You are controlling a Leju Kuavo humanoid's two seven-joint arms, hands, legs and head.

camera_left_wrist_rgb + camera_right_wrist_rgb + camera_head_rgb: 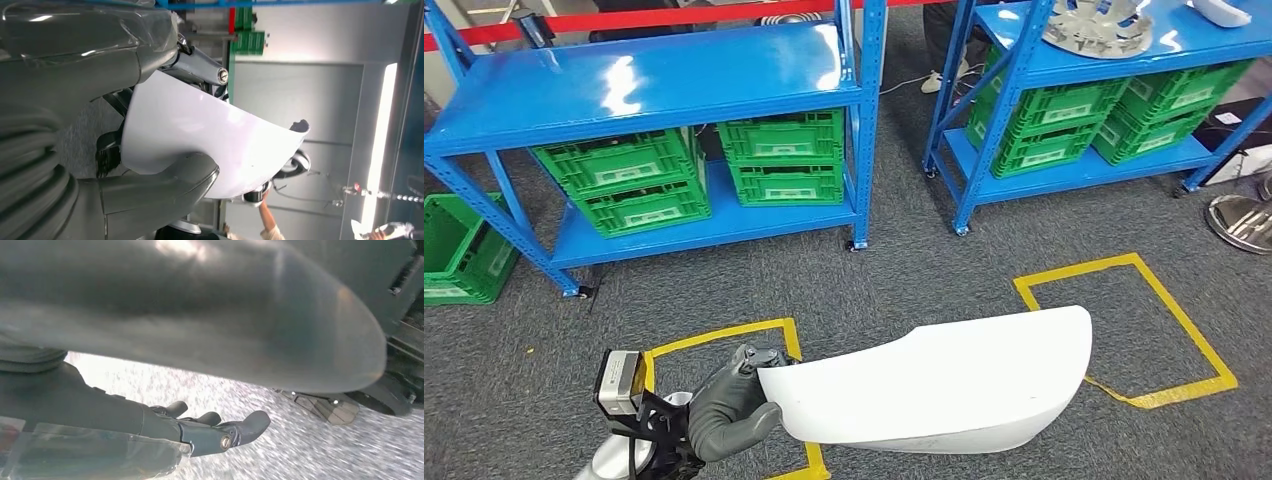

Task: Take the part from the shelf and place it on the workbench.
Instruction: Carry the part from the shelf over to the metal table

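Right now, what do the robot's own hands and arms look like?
The left hand has a thick grey thumb and darker fingers. A black bracket with a small box camera sits at its wrist, above a silver arm. The right hand is dark grey, with a clear plastic wrap on its wrist.

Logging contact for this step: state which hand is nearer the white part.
Left. The left hand grips the white part at its end. The right hand hangs beneath the part with fingers spread and holds nothing.

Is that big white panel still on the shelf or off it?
Off: the left hand holds the white panel above the carpet.
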